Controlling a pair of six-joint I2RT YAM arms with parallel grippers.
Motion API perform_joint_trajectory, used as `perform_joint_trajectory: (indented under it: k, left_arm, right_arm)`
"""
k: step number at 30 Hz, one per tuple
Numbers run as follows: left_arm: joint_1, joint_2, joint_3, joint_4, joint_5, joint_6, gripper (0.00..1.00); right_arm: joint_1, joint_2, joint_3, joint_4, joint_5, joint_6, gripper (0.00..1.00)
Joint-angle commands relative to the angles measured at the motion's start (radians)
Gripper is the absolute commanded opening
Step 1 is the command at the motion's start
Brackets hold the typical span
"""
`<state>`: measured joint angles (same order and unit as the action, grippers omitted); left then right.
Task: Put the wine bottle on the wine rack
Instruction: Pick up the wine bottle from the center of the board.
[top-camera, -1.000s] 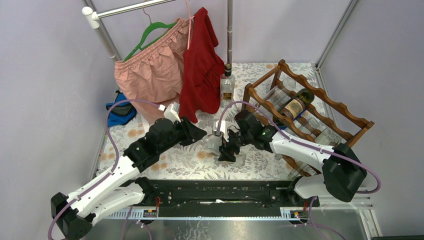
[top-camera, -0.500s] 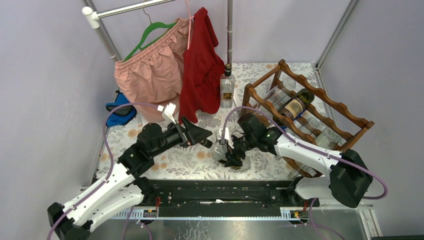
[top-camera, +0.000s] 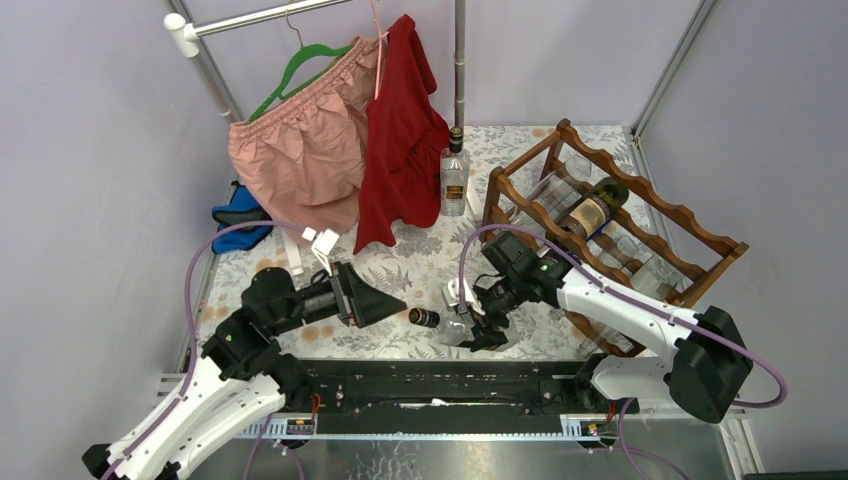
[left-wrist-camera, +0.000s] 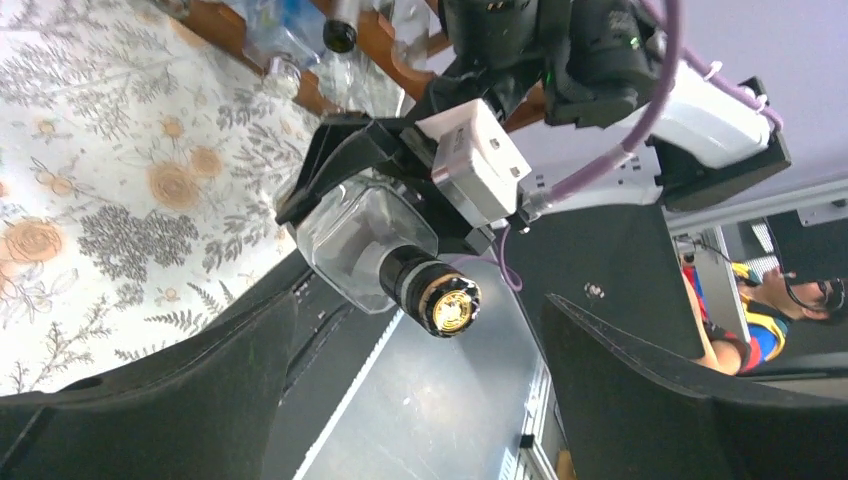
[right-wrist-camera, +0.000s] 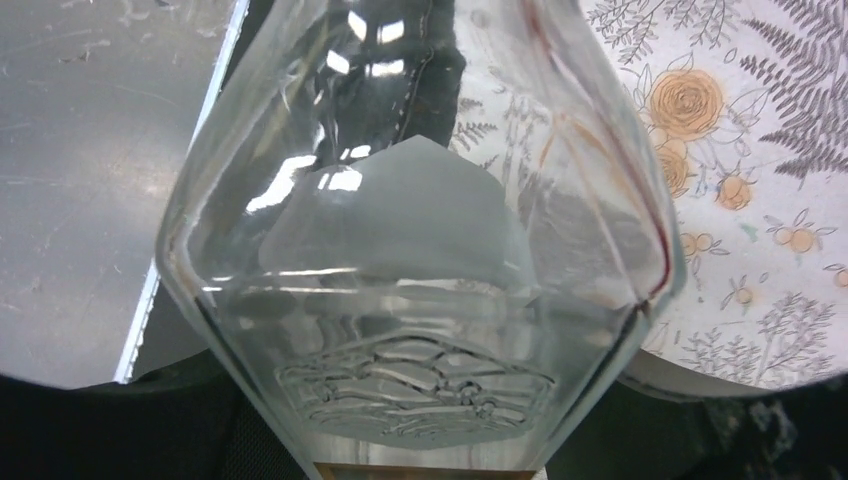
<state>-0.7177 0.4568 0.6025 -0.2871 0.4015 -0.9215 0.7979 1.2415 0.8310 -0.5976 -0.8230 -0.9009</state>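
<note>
Two claws face each other near the front edge of the floral surface (top-camera: 400, 255). The right claw (top-camera: 472, 320) grips the clear wine bottle (top-camera: 447, 323) by its body, the capped neck pointing at the left claw (top-camera: 396, 300), which gapes wide and holds nothing. The wine rack (top-camera: 655, 190) stands behind on the right, apart from the bottle.

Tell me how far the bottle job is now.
Done: a dark green bottle lies in the reddish-brown wooden wine rack. In hand: the right hand grips the clear glass bottle with a dark cap, sideways, away from the rack; the left hand is open, apart. Left: carrying it to the rack.
</note>
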Motion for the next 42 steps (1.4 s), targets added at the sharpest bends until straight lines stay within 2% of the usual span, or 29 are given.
perform_joint_trajectory:
  k: [1, 5, 9, 13, 21, 28, 35, 40, 42]
  left_arm:
    - [0.004, 0.011, 0.01, -0.136, 0.126, -0.018, 0.96]
    - [0.004, 0.028, -0.014, -0.161, 0.194, -0.028, 0.95]
    - [0.004, 0.075, -0.078, -0.053, 0.323, -0.097, 0.95]
    - [0.005, 0.133, -0.099, -0.029, 0.364, -0.111, 0.95]
    - [0.005, 0.21, -0.17, 0.036, 0.411, -0.144, 0.86]
    - [0.001, 0.279, -0.225, 0.18, 0.453, -0.184, 0.68]
    - [-0.031, 0.339, -0.255, 0.343, 0.474, -0.227, 0.61]
    - [-0.039, 0.381, -0.277, 0.4, 0.472, -0.244, 0.52]
    - [-0.039, 0.394, -0.281, 0.412, 0.471, -0.25, 0.51]
  right_arm:
    - [0.057, 0.002, 0.123, -0.056, 0.027, -0.123, 0.0]
    - [0.127, 0.031, 0.145, -0.065, 0.15, -0.146, 0.0]
    - [0.187, 0.057, 0.152, -0.055, 0.272, -0.151, 0.0]
    - [0.218, 0.085, 0.167, -0.044, 0.361, -0.129, 0.0]
    - [0.238, 0.12, 0.191, -0.041, 0.412, -0.11, 0.0]
    - [0.248, 0.128, 0.193, -0.031, 0.433, -0.104, 0.0]
    - [0.258, 0.134, 0.19, -0.028, 0.436, -0.103, 0.0]
    - [0.27, 0.14, 0.19, -0.027, 0.437, -0.1, 0.0]
    - [0.276, 0.145, 0.186, -0.021, 0.447, -0.097, 0.0]
